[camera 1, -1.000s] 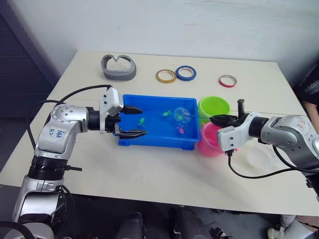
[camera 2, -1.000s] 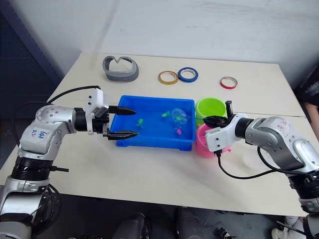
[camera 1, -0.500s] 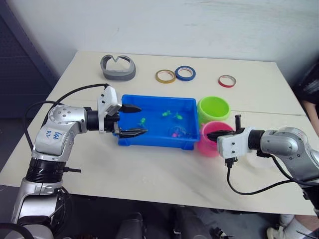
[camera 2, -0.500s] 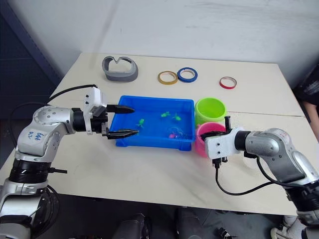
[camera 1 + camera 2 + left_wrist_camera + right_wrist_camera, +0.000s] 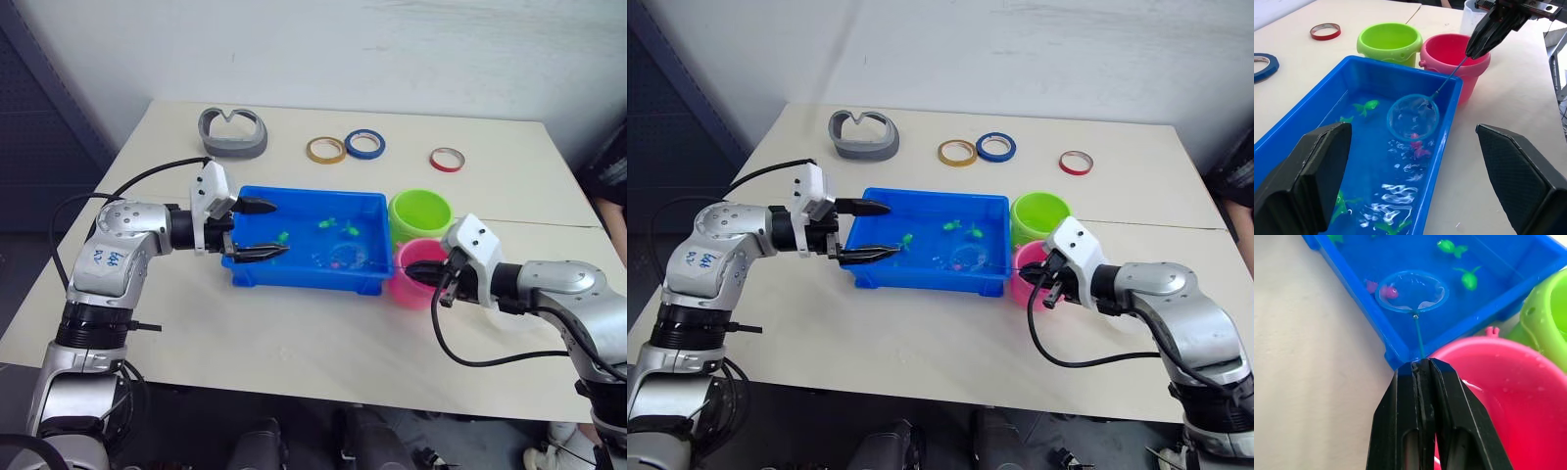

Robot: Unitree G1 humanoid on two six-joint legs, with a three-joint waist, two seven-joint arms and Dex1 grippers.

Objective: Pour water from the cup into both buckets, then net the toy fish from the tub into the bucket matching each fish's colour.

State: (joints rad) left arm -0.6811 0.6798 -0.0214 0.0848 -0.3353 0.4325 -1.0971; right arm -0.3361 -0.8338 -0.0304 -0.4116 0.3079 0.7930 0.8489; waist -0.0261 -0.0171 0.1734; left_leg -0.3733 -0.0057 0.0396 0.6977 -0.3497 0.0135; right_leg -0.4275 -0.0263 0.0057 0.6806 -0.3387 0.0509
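The blue tub point(image 5: 304, 278) holds water and several toy fish, among them a green fish point(image 5: 1366, 105) and a pink fish point(image 5: 1391, 292). The net point(image 5: 1413, 117) has its hoop dipped in the tub's right part, and the pink fish lies across the hoop's rim. My right gripper point(image 5: 421, 271) is shut on the net's thin handle, above the pink bucket point(image 5: 407, 292). The lime green bucket point(image 5: 419, 211) stands just behind the pink one. My left gripper point(image 5: 277, 228) is open, its fingers straddling the tub's left end. The clear cup point(image 5: 1468, 19) stands beyond the pink bucket, partly hidden.
A grey curved object point(image 5: 233, 132) lies at the table's back left. A yellow tape ring point(image 5: 326, 149), a blue tape ring point(image 5: 364, 144) and a red tape ring point(image 5: 447, 159) lie along the back. Bare tabletop runs in front of the tub.
My right wrist has turned and come down, swinging the net from above the tub's back right into the water at its front right. My left gripper has stayed over the tub's end.
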